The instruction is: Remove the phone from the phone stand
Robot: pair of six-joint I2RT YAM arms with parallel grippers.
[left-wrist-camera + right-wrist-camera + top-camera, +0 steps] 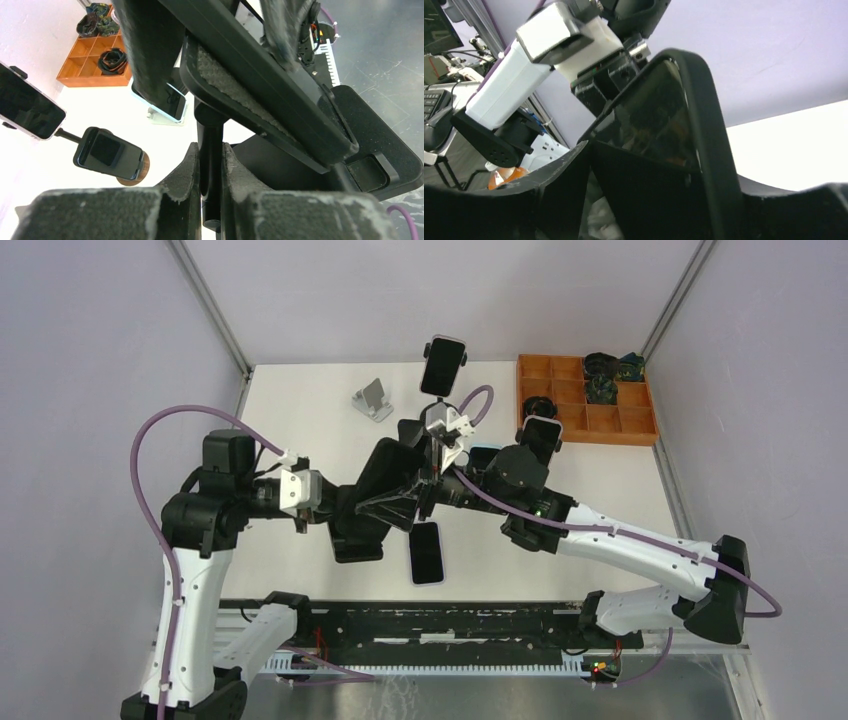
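The black phone stand (385, 490) hangs tilted over the middle of the table. My left gripper (338, 510) is shut on the stand's thin black post (210, 150), which shows pinched between the padded fingers (187, 175). The stand's wide padded plate (260, 85) fills the view above. The phone (426, 552), with a dark screen and a black rim, is against the raised stand, at my right gripper (427, 508). In the right wrist view its glossy face (649, 115) rises between the open fingers, and the left finger (549, 175) stands clear of it.
Other phones sit on stands at the back (443, 365) and at the right (540, 438). A small silver stand (372, 400) is at the back left. An orange compartment tray (590, 425) holds dark items at the back right. A holder on a wooden disc (107, 155) stands nearby.
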